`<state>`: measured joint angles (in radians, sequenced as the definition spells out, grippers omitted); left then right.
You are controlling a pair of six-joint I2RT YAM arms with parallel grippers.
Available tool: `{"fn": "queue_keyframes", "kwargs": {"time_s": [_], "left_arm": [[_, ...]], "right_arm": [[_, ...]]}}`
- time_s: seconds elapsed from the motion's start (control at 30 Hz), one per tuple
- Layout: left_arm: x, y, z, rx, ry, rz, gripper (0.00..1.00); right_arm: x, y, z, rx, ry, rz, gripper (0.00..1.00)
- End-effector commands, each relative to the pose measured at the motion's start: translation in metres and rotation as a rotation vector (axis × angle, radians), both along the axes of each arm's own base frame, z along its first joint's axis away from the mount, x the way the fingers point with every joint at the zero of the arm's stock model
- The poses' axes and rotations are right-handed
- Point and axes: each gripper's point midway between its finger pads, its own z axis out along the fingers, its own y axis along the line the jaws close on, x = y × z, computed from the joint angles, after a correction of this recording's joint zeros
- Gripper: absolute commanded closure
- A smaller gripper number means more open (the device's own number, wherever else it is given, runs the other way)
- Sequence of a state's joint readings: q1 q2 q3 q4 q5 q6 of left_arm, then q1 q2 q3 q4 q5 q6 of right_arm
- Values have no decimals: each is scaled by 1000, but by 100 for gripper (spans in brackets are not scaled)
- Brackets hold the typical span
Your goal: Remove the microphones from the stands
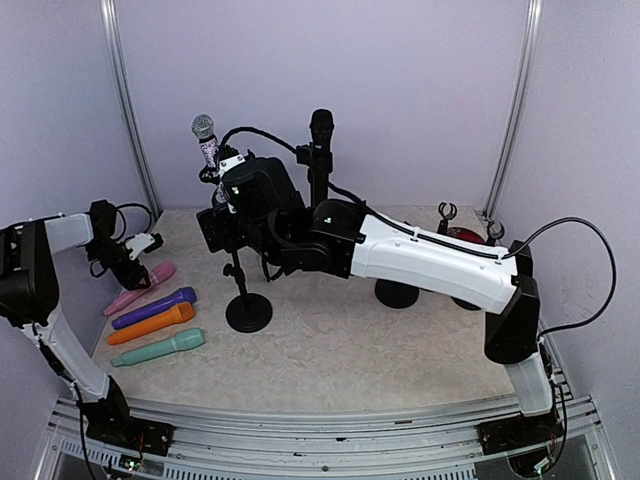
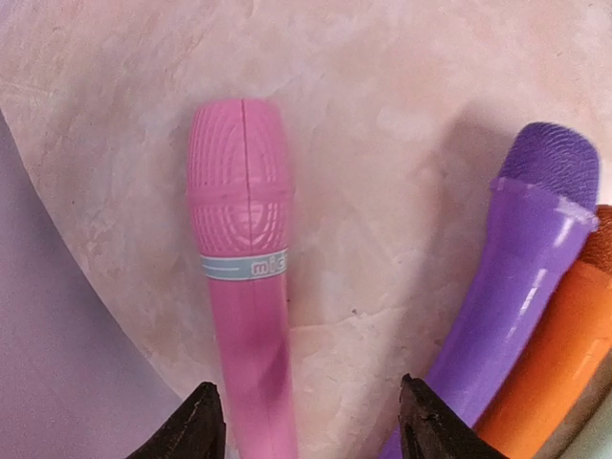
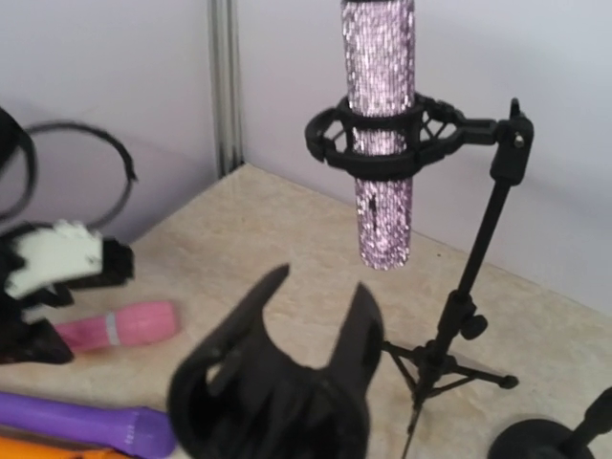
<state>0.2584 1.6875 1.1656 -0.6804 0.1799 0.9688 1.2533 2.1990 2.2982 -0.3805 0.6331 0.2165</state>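
Microphone with a glittering silver-pink body (image 3: pixel 380 67) stood upright in the black ring clip (image 3: pixel 335 143) of a thin black tripod stand (image 3: pixel 457 320), at the far left of the desk (image 3: pixel 287 229). The right pincer (image 3: pixel 320 282) hovered just in front of it and lower, its black fingers spread wide and holding nothing. The step in hand looked like the approach. The next move would call for raising the fingers to the bare handle below the clip, closing on it squarely, and then sliding the body along its own axis, since the ring wrapped all the way round it.

At the near left, the left pincer (image 2: pixel 308 392) hung with jaws parted above the handle of a pink plastic microphone (image 2: pixel 244 287), which lay flat on the desk, not pinched. A purple toy microphone (image 2: pixel 521 268), an orange one (image 2: pixel 564 354) and a pale green one (image 1: pixel 160 347) lay in a row beside it. A black microphone (image 1: pixel 321 130) on a second stand rose close to the right. That stand and the clip's side arm (image 3: pixel 469 129) appeared the likeliest things to crowd the grasp.
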Motion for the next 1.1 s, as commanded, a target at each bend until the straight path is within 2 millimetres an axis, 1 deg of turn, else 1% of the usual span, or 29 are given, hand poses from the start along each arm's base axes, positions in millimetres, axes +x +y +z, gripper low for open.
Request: {"fn": "queue_keyframes", "kwargs": {"time_s": [0.0, 0.07, 0.13, 0.23, 0.3, 0.43, 0.5, 0.6, 0.7, 0.73, 0.77, 0.8, 0.9, 0.93, 0.97, 1.0, 1.03, 1.07], "left_arm": [[-15, -31, 25, -170, 4, -35, 40], [-20, -39, 35, -198, -8, -44, 40], [-24, -46, 47, -216, -24, -53, 40], [-30, -60, 70, -241, -69, -81, 40], [-35, -73, 82, -258, -90, -106, 40], [-47, -104, 101, -299, -109, -168, 39], [-53, -122, 106, -319, -110, -200, 39], [-61, -150, 114, -360, -117, -259, 39], [-67, -178, 117, -402, -124, -318, 39], [-69, -187, 117, -418, -120, -336, 39], [-70, -194, 116, -433, -117, -350, 39], [-71, -200, 116, -447, -112, -360, 39], [-70, -214, 113, -475, -92, -378, 39], [-69, -218, 112, -484, -86, -380, 39], [-66, -221, 112, -494, -84, -377, 40], [-64, -224, 113, -507, -82, -377, 40], [-62, -228, 115, -523, -85, -378, 40], [-60, -232, 118, -543, -85, -380, 40]], "right_arm": [[13, 1, -9, -47, -43, -42, 3], [18, 4, -12, -53, -62, -52, 3], [22, 7, -15, -62, -90, -66, 6], [28, 11, -17, -62, -130, -86, 15], [31, 16, -18, -62, -155, -85, 25], [32, 18, -11, -57, -181, -62, 60], [33, 15, -10, -57, -181, -43, 71], [30, 9, -6, -57, -183, 18, 82], [24, 6, -4, -56, -178, 130, 90], [21, 5, -4, -52, -170, 173, 94], [21, 2, -7, -54, -156, 205, 97], [17, 1, -2, -39, -149, 259, 99], [15, -7, -3, -18, -107, 369, 100], [20, -14, -3, -16, -95, 368, 100], [27, -21, -5, -24, -88, 323, 95], [32, -28, -7, -34, -84, 278, 82], [35, -34, -10, -37, -78, 250, 65], [36, -40, -19, -35, -60, 224, 52]]}}
